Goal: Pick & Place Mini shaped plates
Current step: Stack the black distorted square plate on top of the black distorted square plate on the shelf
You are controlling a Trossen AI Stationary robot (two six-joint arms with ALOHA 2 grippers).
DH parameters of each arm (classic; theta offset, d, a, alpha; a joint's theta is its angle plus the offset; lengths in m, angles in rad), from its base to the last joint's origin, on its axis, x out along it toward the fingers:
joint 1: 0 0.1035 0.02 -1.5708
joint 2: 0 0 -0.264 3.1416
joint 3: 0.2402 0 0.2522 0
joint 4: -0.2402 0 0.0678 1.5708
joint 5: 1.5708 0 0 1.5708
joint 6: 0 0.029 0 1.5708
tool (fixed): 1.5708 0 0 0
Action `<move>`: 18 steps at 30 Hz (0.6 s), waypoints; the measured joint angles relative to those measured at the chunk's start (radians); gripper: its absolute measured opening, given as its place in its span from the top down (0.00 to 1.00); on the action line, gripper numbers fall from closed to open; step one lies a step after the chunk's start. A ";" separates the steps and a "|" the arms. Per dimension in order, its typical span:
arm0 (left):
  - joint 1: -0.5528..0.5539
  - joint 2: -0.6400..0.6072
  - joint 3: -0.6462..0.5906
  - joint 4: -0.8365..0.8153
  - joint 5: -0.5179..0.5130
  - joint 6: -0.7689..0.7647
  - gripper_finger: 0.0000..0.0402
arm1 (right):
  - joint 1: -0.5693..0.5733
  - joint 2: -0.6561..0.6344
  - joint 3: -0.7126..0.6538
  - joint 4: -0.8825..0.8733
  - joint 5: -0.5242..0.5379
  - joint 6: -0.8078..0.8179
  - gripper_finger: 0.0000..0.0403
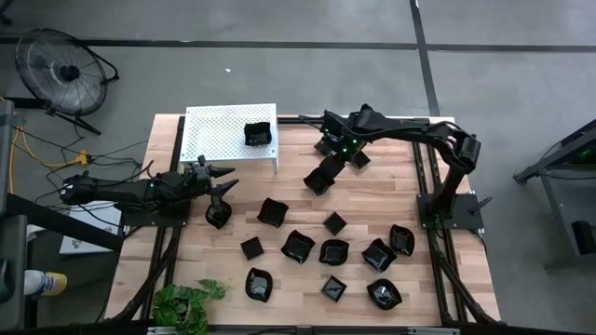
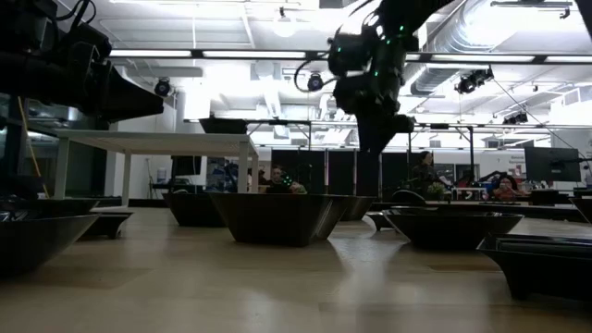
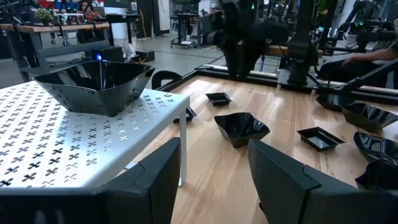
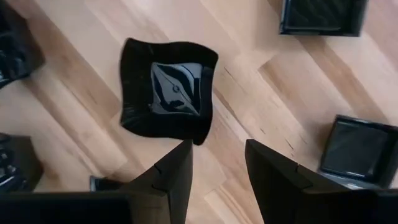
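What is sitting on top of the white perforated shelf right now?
One black dish sits on the white shelf, near its right edge; the rest of the top is bare. The table under the shelf is covered from above, but the low view shows nothing lying there.

Low view: glossy black dish at the left edge [image 2: 37, 236] and another at the right edge [image 2: 546, 264] are cut off. People at desks in the room behind [image 2: 425, 176] too small to tell. Right wrist view: dark square dish [image 4: 323, 15] cropped by the frame's edge. Left wrist view: black wavy dish [image 3: 376, 146] cut off at the edge.
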 joint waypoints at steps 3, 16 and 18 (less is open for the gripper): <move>0.000 0.000 0.000 0.001 0.001 0.000 0.54 | 0.004 0.040 -0.002 0.010 -0.002 0.003 0.64; 0.000 0.000 0.000 0.000 0.002 0.000 0.54 | 0.018 0.158 -0.001 0.081 0.008 0.000 0.49; 0.000 0.000 0.000 0.000 0.002 0.000 0.54 | 0.019 0.172 -0.001 0.090 0.007 0.000 0.48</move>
